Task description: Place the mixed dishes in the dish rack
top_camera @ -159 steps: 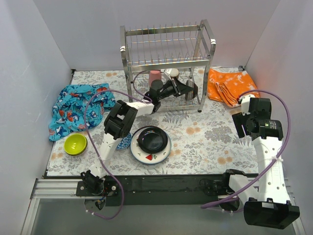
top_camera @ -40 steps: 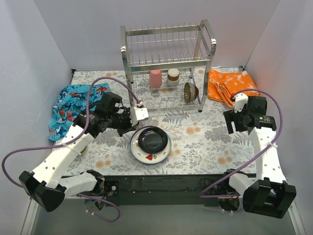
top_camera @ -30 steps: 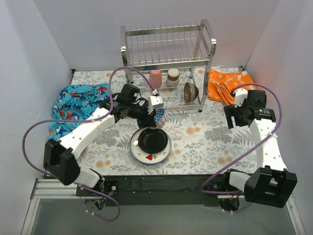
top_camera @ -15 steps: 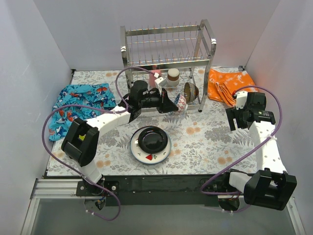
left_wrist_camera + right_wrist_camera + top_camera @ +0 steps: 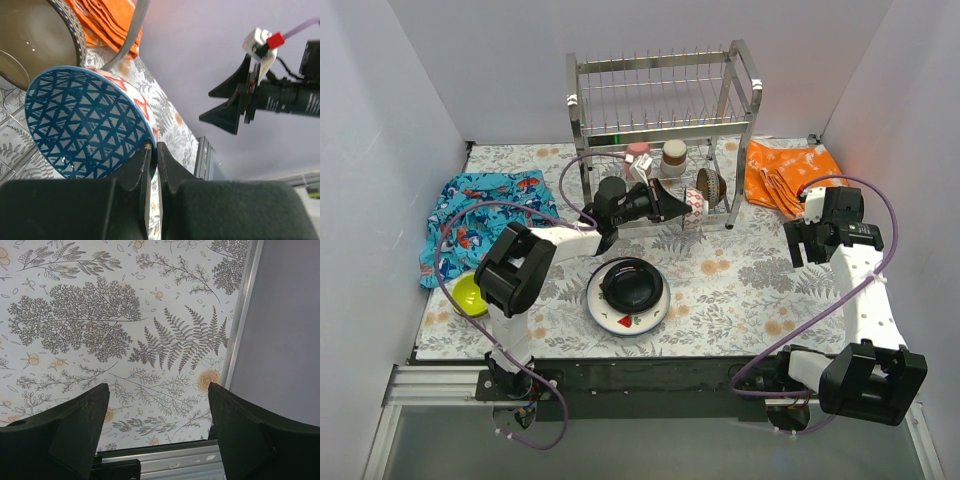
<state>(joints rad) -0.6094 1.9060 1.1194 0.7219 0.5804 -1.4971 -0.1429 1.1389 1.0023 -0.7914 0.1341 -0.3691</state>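
The left hand is clenched on the rim of the patterned bowl, one finger inside and one outside. It holds the bowl tipped on edge at the front of the dish rack, by the worktop's far edge and just beside the tan bowl. It looks like glazed ceramic: stiff, slick and likely to chip against the wire. A rim pinch suits it, though the bowl may swing. The right hand hangs released near the right edge.
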